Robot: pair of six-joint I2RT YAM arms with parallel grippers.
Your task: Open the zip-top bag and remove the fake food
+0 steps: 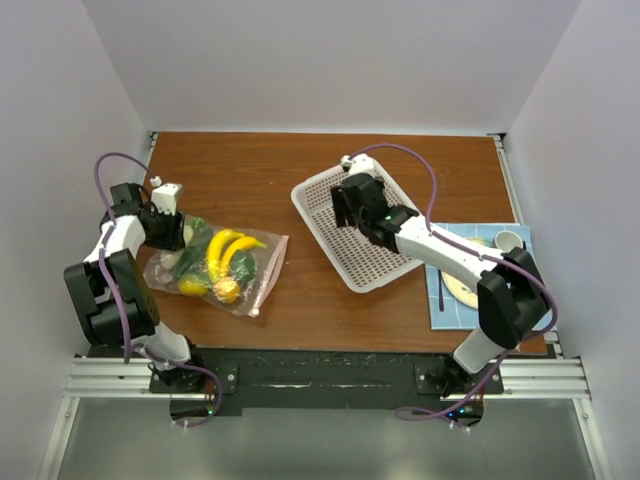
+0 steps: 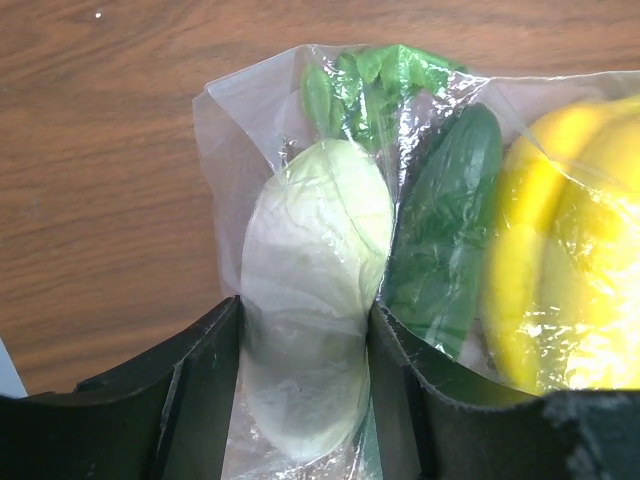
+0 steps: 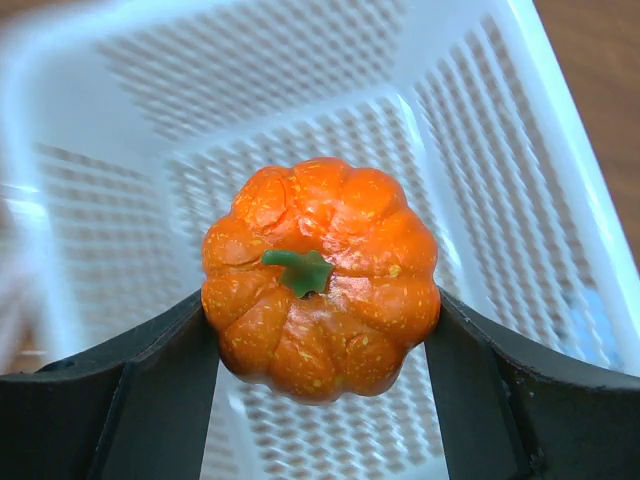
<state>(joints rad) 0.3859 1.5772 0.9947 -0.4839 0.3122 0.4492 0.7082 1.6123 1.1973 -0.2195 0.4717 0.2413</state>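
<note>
Now the right gripper [image 3: 322, 302], clamped on the orange pumpkin [image 3: 320, 260], hangs over the white basket [image 1: 375, 262] while the left gripper [image 2: 305, 305] pinches the zip-top bag [image 1: 262, 275] around a whitish piece [image 2: 320, 230] on the table [image 1: 300, 160], so next likely comes a release, then fetching more fake food [image 1: 225, 250].

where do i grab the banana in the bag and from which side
Likely the banana at mid-length, jaws across its narrow width, from above: it lies flat and curved with only film over it. That film is the zip-top bag, so go in through the bag's mouth first.
</note>
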